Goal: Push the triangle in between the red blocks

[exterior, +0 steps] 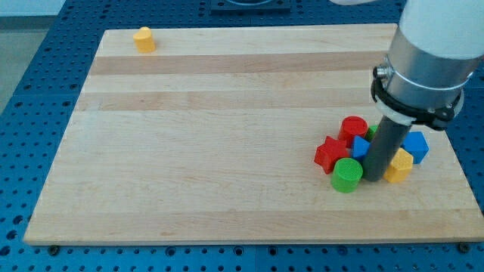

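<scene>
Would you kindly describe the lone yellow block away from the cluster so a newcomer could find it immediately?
Start at the wooden board and look to its corner at the view's top left. There, near the edge, sits the small yellow block, well apart from everything else. My tip and the other blocks, including the red star and green cylinder, crowd the view's lower right.

You find no readable text, labels, brand names, numbers or signs anywhere in this view. The wooden board [227,136], the coloured blocks clustered at the view's right, the lone yellow block [144,38] at the top left, and the arm's rod all carry plain, unmarked surfaces
</scene>
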You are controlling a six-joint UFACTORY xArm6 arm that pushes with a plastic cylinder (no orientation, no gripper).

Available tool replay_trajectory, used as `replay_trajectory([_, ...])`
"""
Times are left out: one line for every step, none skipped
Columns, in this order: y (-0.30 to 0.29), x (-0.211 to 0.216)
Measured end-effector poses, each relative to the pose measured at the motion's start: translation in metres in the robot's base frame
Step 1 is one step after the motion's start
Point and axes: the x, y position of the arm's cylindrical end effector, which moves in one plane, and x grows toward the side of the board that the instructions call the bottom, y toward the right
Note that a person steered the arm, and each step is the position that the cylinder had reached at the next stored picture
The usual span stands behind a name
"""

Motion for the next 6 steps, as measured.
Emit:
replay_trajectory([0.0,-0.014])
replay_trajectory([0.0,-0.028])
replay_trajectory([-0.001,-0.042])
replay_trajectory([-0.01,-0.051])
replay_trajectory([-0.011,-0.044])
replay_trajectory([-0.022,-0.033])
